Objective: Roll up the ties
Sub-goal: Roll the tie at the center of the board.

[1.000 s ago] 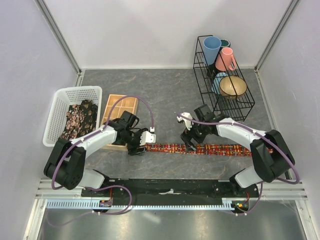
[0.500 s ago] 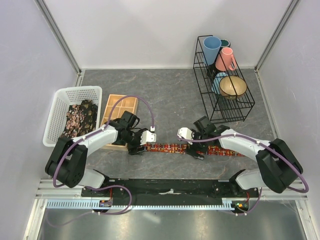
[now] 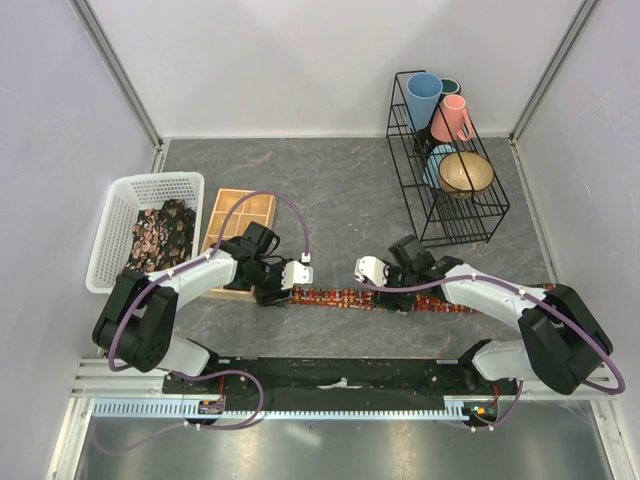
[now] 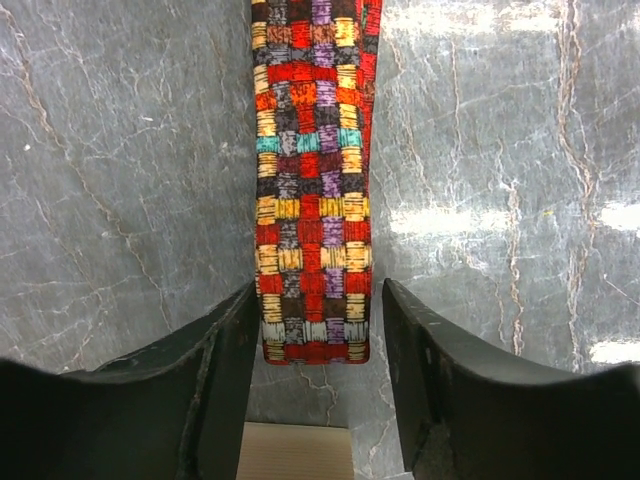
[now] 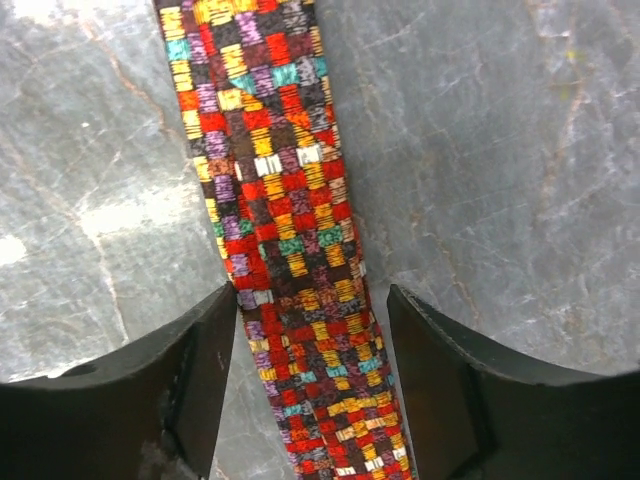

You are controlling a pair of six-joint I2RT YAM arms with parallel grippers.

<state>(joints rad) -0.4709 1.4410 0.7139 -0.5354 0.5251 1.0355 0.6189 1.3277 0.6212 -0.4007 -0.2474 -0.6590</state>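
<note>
A long tie (image 3: 340,297) with a red, orange and yellow woven check lies flat along the near part of the table. My left gripper (image 3: 283,291) is open and straddles its narrow left end (image 4: 312,300), fingers (image 4: 225,350) beside the edges. My right gripper (image 3: 392,300) is open over the tie's middle (image 5: 295,300), with the cloth lying between its fingers (image 5: 430,370). More ties (image 3: 160,235), dark with pinkish floral print, are piled in the white basket (image 3: 115,205).
A wooden compartment tray (image 3: 237,225) lies beside the basket, just behind my left arm. A black wire rack (image 3: 445,190) at the back right holds cups and a bowl. Side walls close in the table.
My right gripper moved right and nearer along the tie and now sits low over it. My left gripper stayed at the tie's left end.
</note>
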